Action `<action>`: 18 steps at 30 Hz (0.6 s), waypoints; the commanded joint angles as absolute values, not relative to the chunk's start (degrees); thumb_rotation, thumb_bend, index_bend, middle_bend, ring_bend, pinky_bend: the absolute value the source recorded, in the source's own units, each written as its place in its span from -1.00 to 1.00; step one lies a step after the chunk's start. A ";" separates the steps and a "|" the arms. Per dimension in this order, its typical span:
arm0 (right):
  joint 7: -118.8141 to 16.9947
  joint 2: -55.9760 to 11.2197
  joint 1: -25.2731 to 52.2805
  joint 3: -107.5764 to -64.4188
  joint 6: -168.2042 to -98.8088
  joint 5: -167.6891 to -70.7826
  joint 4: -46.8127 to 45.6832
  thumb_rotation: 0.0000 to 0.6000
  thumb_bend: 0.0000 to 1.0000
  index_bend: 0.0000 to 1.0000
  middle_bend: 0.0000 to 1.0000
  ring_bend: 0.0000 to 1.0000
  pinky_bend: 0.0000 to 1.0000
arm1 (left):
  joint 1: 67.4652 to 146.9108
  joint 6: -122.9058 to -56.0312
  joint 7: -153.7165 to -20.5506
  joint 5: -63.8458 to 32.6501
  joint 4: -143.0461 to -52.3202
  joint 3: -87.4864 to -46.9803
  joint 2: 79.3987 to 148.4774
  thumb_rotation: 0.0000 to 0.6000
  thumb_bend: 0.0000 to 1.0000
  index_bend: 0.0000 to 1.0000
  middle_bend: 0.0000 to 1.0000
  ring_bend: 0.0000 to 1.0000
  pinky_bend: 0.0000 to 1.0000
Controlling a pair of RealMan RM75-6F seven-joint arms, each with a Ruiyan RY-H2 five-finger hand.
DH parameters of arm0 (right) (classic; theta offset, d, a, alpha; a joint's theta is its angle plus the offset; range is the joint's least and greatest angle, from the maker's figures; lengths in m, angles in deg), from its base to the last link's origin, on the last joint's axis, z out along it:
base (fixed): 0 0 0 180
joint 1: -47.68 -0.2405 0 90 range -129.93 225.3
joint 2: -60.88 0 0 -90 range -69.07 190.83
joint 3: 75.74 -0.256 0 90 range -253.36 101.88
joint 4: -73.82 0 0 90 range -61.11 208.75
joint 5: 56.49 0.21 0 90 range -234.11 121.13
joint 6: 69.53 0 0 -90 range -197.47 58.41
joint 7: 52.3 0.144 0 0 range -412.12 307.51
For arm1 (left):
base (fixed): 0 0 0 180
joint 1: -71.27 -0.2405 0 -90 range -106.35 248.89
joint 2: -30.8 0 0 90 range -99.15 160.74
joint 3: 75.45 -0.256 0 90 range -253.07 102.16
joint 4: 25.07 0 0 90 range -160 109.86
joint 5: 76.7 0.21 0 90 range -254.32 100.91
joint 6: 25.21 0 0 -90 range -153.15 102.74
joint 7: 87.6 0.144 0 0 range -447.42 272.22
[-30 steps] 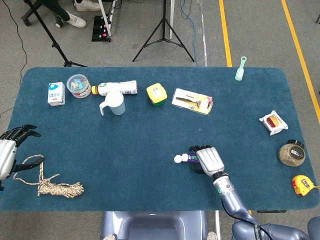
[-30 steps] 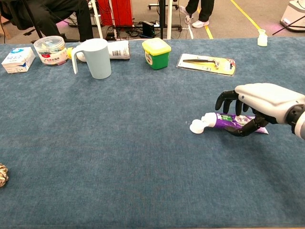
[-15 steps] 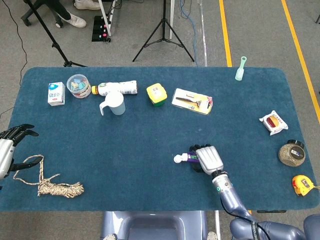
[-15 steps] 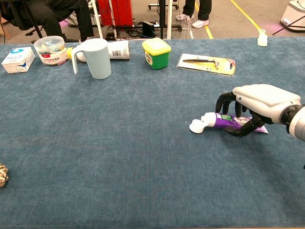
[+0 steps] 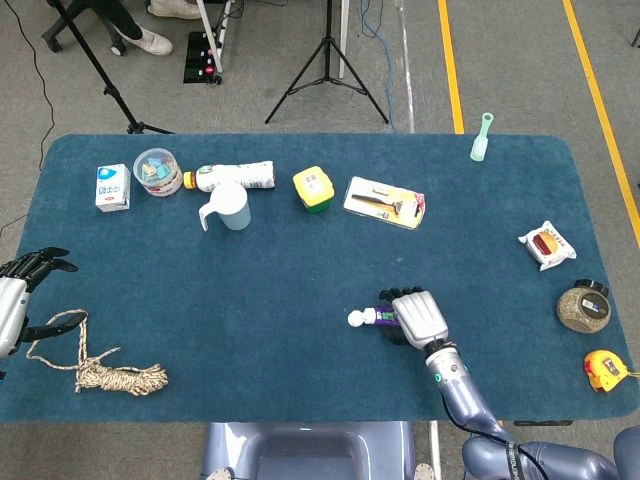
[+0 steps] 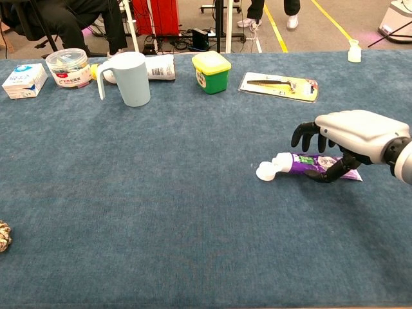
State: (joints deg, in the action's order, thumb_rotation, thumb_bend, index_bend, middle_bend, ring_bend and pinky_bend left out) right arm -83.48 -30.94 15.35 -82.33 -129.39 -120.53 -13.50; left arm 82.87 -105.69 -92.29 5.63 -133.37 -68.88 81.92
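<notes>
A purple toothpaste tube (image 5: 372, 317) with a white cap lies flat on the blue table cover (image 5: 300, 290), cap pointing left. My right hand (image 5: 420, 315) arches over its rear half. In the chest view the right hand (image 6: 357, 132) has its fingers curved down behind the tube (image 6: 293, 164) and its thumb low on the near side; the tube rests on the cloth. My left hand (image 5: 15, 295) sits at the table's left edge with fingers spread and holds nothing. A coiled rope (image 5: 100, 370) lies just beside it.
Along the back stand a milk carton (image 5: 112, 187), a clear tub (image 5: 156, 171), a lying bottle (image 5: 235, 176), a pale mug (image 5: 228, 209), a yellow-green box (image 5: 313, 189) and a packaged razor (image 5: 384, 202). A snack pack (image 5: 547, 245), jar (image 5: 582, 306) and tape measure (image 5: 604, 369) line the right edge.
My left hand has stayed in place at the left edge. The right hand has stayed over the tube, its fingers raised a touch.
</notes>
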 commanded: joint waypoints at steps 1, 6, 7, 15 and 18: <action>-83.63 -31.40 15.12 -82.18 -129.10 -120.15 -13.13 0.55 -0.15 -0.49 -0.38 -0.26 -0.39 | 82.75 -105.78 -92.41 5.48 -133.19 -68.89 81.91 1.00 -0.78 -0.32 -0.50 -0.55 -0.46; -83.38 -32.39 14.64 -82.18 -128.72 -119.93 -11.94 0.63 -0.15 -0.44 -0.36 -0.25 -0.39 | 82.48 -105.97 -92.80 5.30 -132.88 -68.95 81.85 1.00 -0.78 -0.32 -0.50 -0.55 -0.45; -83.25 -32.53 14.62 -82.16 -128.78 -120.05 -11.75 0.65 -0.15 -0.40 -0.34 -0.24 -0.37 | 82.45 -105.99 -92.86 5.31 -132.86 -68.96 81.84 1.00 -0.78 -0.32 -0.50 -0.55 -0.45; -77.99 -34.46 15.00 -82.14 -129.38 -122.60 -8.39 0.69 -0.15 -0.03 -0.06 0.02 -0.14 | 81.84 -106.68 -93.50 5.01 -132.55 -68.93 81.45 1.00 -0.78 -0.32 -0.50 -0.55 -0.45; -76.65 -34.72 15.06 -82.03 -129.25 -123.26 -7.48 0.69 -0.15 0.00 -0.03 0.05 -0.10 | 81.64 -106.90 -93.57 5.04 -132.69 -68.96 81.22 1.00 -0.78 -0.32 -0.50 -0.55 -0.45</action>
